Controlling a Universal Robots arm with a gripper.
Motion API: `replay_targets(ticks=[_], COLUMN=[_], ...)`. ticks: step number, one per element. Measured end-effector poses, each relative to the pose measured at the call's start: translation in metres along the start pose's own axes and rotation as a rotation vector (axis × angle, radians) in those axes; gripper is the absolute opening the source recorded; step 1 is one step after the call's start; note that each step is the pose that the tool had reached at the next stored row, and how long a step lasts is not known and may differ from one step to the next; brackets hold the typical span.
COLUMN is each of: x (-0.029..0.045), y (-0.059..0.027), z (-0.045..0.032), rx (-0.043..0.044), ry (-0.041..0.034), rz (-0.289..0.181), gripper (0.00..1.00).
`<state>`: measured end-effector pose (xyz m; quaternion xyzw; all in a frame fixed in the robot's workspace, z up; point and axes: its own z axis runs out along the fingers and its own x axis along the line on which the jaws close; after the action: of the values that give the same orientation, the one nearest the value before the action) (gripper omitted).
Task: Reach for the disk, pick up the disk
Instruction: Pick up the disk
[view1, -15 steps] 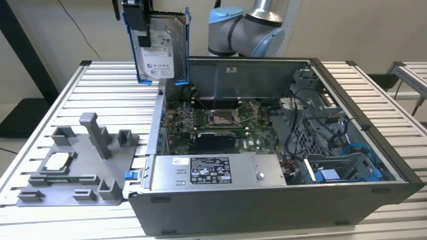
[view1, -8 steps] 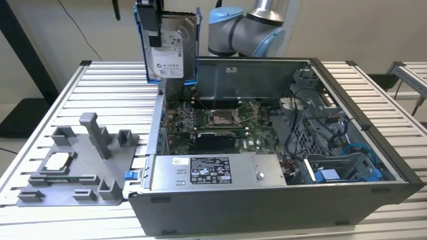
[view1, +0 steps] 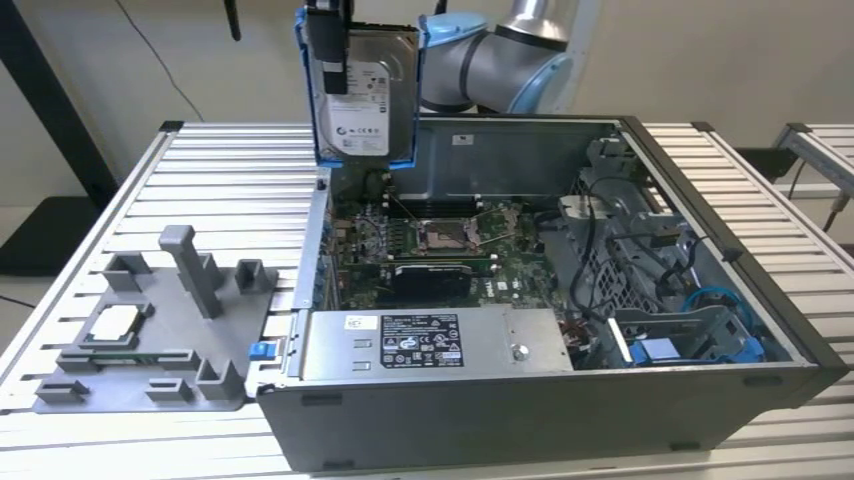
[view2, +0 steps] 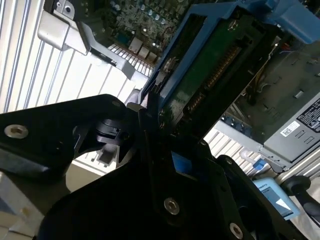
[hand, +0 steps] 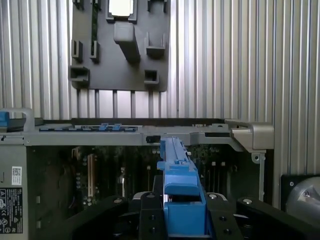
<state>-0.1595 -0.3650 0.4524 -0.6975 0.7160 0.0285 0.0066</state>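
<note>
Aloft, the claw (hand: 184, 212) grips the disk (view1: 367, 110) above the case (view1: 534, 425).

A slatted metal table (view1: 227, 160) carries an open computer case (view1: 534, 420), lying on its side toward the exterior view's right. Inside, a motherboard (view1: 400, 235) with a square socket (view1: 443, 237) lies at the far side. A long grey power supply (view1: 427, 343) with a black-and-white label runs along the near wall. Blue cables (view1: 714, 297) loop at the right end, above a blue bay (view1: 661, 350). Just left of the case lies a grey holder plate (view1: 127, 403) with an upright post (view1: 191, 265). A square silver chip (view1: 114, 322) sits in one of its pockets.
</note>
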Motion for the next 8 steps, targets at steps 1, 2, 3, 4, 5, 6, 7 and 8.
replay_targets(ticks=[1, 2, 3, 4, 5, 6, 7, 8], x=[-0.0001, -0.0002, -0.0002, -0.0003, -0.0004, -0.0005, -0.0005, -0.0006], y=[-0.0025, -0.0053, -0.0081, -0.0110, -0.0140, -0.0168, -0.0193, -0.0214], z=[-0.0001, -0.0001, -0.0002, -0.0003, -0.0004, -0.0005, -0.0006, -0.0007], rx=[0.0000, 0.0000, 0.0000, 0.0000, 0.0000, 0.0000, 0.0001, 0.0000], ry=[-0.0001, -0.0001, 0.0000, 0.0000, 0.0000, 0.0000, 0.0000, 0.0001], rz=[0.000, 0.000, 0.000, 0.000, 0.000, 0.000, 0.000, 0.000], gripper=[0.00, 0.00, 0.00, 0.00, 0.00, 0.00, 0.00, 0.00])
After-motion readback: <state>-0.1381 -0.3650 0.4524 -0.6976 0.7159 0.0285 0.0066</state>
